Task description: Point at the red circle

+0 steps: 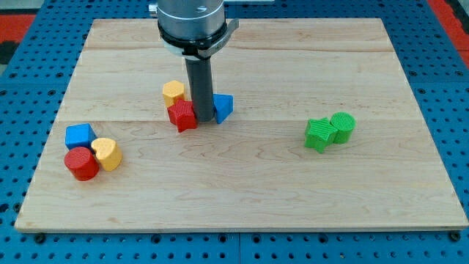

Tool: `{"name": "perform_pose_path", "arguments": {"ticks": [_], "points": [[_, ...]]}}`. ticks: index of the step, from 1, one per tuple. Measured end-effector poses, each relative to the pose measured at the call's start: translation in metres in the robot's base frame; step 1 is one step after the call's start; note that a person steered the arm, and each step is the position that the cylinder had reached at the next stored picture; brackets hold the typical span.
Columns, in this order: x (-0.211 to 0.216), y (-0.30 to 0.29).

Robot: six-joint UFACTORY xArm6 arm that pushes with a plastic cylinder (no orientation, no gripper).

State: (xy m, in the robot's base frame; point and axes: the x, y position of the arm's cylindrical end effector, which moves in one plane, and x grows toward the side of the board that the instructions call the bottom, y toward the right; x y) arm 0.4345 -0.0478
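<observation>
My tip [203, 120] (plain rod, no fingers to open/close) sits wedged btwn red star [182, 116] & blue block [223, 108], so red circle [80, 163], at view's bottom left beside yellow heart [108, 153], is well apart, not yet pointed at.

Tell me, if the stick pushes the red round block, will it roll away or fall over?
Probably neither. The red round block stands on its flat end and looks squat, so it should slide. It touches the yellow block and blue block, so they may move too. My tip is far off, by the red star block.
</observation>
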Motion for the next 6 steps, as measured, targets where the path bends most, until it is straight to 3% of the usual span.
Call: {"name": "perform_pose_path", "arguments": {"ticks": [1, 2, 3, 4, 5, 6], "points": [[0.009, 0.029], [-0.033, 0.054], [0.01, 0.054], [0.126, 0.047], [0.171, -0.066], [0.133, -0.202]]}}
